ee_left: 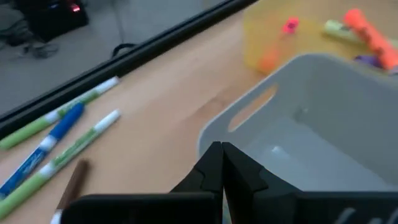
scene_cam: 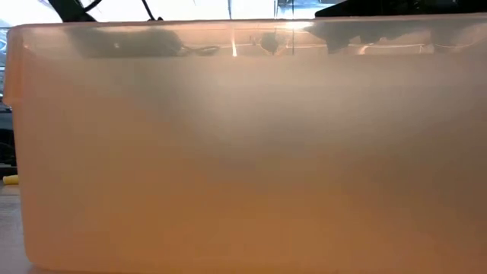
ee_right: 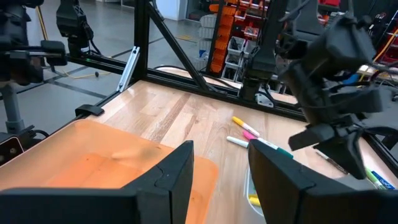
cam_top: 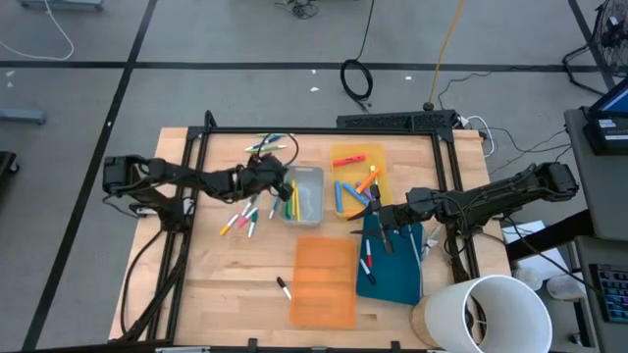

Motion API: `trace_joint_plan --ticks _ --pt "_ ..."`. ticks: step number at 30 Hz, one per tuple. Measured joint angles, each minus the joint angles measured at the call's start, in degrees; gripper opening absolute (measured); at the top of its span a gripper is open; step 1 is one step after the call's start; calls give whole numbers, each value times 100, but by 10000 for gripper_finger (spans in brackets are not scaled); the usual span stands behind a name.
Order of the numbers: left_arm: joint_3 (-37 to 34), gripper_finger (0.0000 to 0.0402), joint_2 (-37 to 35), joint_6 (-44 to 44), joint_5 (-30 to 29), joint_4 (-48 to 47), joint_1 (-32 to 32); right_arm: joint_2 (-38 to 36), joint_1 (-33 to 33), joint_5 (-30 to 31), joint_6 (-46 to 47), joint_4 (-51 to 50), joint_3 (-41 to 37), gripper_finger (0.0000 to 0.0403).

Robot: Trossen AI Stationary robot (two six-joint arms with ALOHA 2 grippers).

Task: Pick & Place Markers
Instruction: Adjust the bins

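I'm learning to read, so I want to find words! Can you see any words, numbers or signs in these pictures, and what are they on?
No text here can be read.
Markers: their barrels carry print, too blurred to read.
Orange bins on the room's shelves: no readable labels.
Trays, such as the grey tray: no writing shows.
White bucket: no writing shows.

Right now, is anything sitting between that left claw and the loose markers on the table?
Nothing visible blocks it. The left claw, shut and empty, hangs at the grey tray's near rim. The loose markers lie on bare wood beside that tray, with open table between them and the claw.
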Motion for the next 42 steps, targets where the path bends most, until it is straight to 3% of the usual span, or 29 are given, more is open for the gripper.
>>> trace_joint_plan --ticks 4,9,14,19,22,26,29,33,38,42 --pt "0 4 -35 242 499 133 13 0 0 0 0 -13 0 141" --pt "4 3 -396 228 21 -527 -570 0 0 0 -15 -55 0 141" --pt "3 2 -750 -271 -129 -1118 -1600 0 0 2 -44 -94 0 141" --pt "2 2 -843 -209 -356 -1143 -2942 0 0 0 -41 -85 0 141" --pt "11 1 -846 -241 -398 -1569 -3367 0 0 0 45 -36 0 141" --pt "4 1 -572 -1010 1 -2574 -3278 0 0 0 79 7 0 141" --pt "-7 1 -340 -1279 -210 -3014 -3084 0 0 1 80 30 0 141" --pt "-6 1 -164 -850 -413 -2489 -2753 0 0 2 57 33 0 141" --pt "0 2 -127 -102 -104 -1617 -2372 0 0 0 57 3 0 141" --pt "0 1 -127 98 -20 -1502 -2111 0 0 0 57 -2 0 141"
